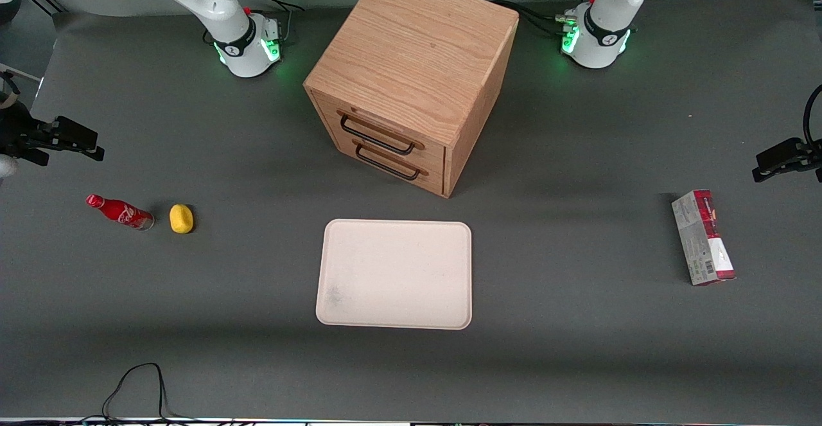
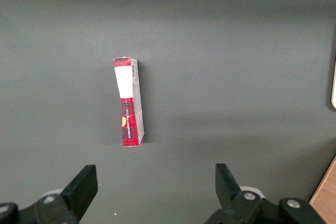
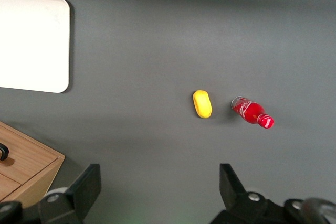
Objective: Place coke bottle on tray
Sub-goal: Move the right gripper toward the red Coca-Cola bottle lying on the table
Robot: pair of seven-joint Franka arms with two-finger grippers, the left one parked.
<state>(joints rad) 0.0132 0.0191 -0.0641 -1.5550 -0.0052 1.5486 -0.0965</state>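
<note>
The coke bottle (image 1: 120, 211), small and red with white script and a red cap, is on the grey table toward the working arm's end, beside a yellow oval lump (image 1: 181, 218). It also shows in the right wrist view (image 3: 251, 112). It lies on its side. The pale beige tray (image 1: 395, 274) sits mid-table in front of the wooden drawer cabinet, with nothing on it; two corners show in the right wrist view (image 3: 31, 40). My right gripper (image 1: 97, 146) hangs open and empty above the table, farther from the front camera than the bottle, its fingers (image 3: 89, 184) wide apart.
The wooden cabinet (image 1: 411, 72) with two shut drawers stands farther from the front camera than the tray. A red-and-grey carton (image 1: 702, 236) lies toward the parked arm's end. The yellow lump (image 3: 202, 103) lies between bottle and tray. A black cable (image 1: 138, 381) loops at the table's near edge.
</note>
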